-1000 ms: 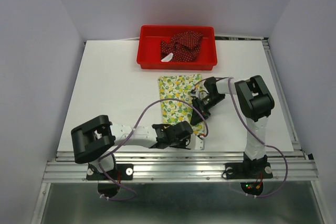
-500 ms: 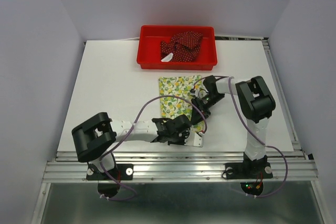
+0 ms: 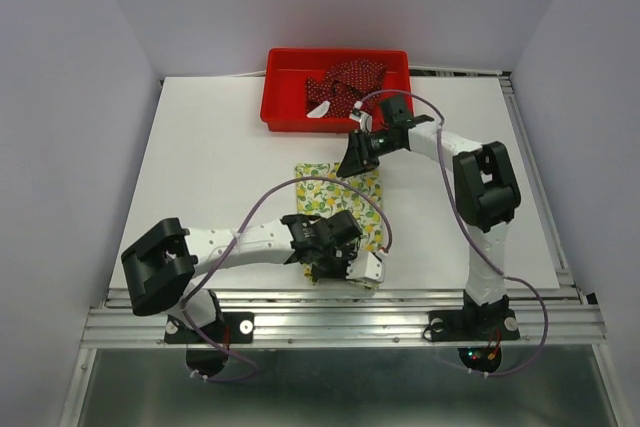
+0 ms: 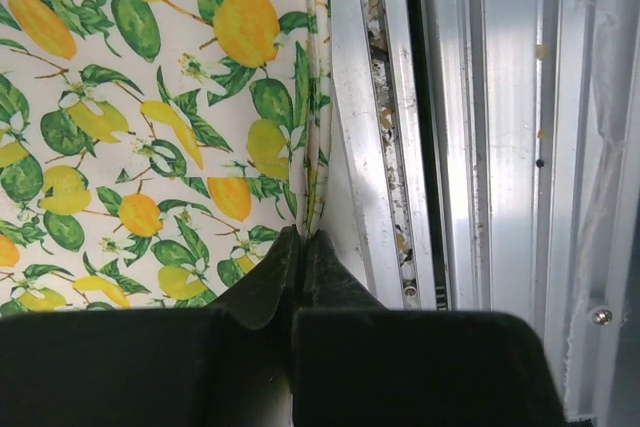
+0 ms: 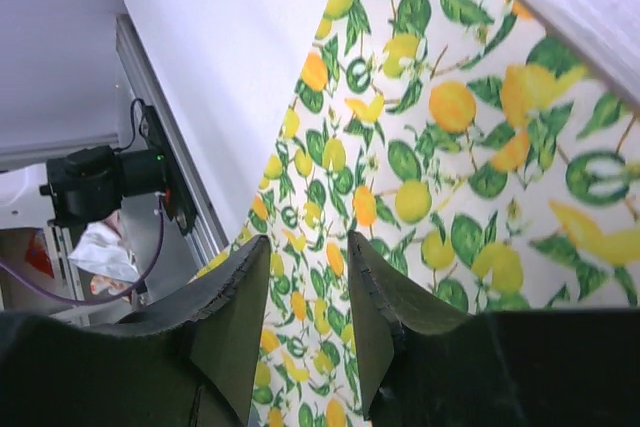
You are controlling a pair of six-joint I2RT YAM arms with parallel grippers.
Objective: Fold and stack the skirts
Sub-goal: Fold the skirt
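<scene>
I find no text, brand or number I can read in my views. The white patch (image 3: 320,111) on the dark red skirt (image 3: 350,82), upper middle of the overhead view, is too small.

Lemon skirt (image 3: 340,202): cream ground printed with yellow and orange lemons, green leaves and small white blossoms.
Dotted skirt (image 3: 348,87): dark red with tiny white dots.
Tray (image 3: 290,119): plain bright red.
Worktop (image 3: 210,167): plain white.
Left gripper (image 4: 301,237) and right gripper (image 5: 305,243): matte black.
Cables (image 3: 265,213): purple.
Near-edge rail (image 3: 350,323): bare silver.
</scene>
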